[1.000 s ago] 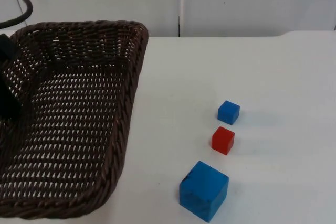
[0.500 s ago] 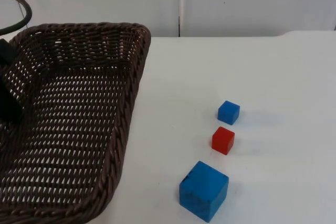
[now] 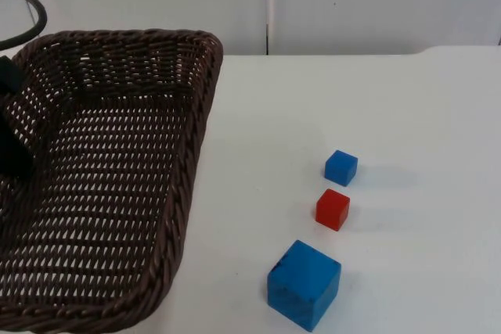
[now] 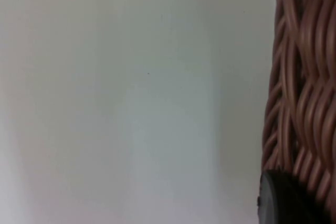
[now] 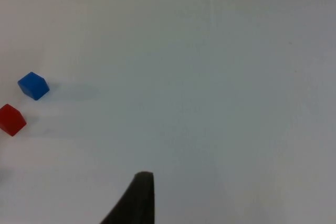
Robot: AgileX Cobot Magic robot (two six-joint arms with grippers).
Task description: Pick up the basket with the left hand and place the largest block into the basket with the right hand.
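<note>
A dark brown wicker basket (image 3: 109, 185) takes up the table's left side, a little tilted. My left gripper (image 3: 11, 142) is shut on its left rim; in the left wrist view the woven rim (image 4: 304, 77) runs right beside the gripper (image 4: 286, 203). Three blocks lie in a line on the right of the basket: a small blue block (image 3: 341, 167) farthest back, a red block (image 3: 333, 209) in the middle, and the large blue block (image 3: 304, 284) nearest the front edge. My right gripper (image 5: 134, 200) waits above bare table, right of the small blue block (image 5: 33, 85) and red block (image 5: 11, 119).
The white table (image 3: 407, 107) ends at the grey partition wall (image 3: 352, 5) behind. A wide strip of open table lies between the basket's right rim and the blocks, and more to their right.
The basket shifted slightly in the left gripper's hold: its near rim sank toward the front, then came back a little. The blocks have not moved.
</note>
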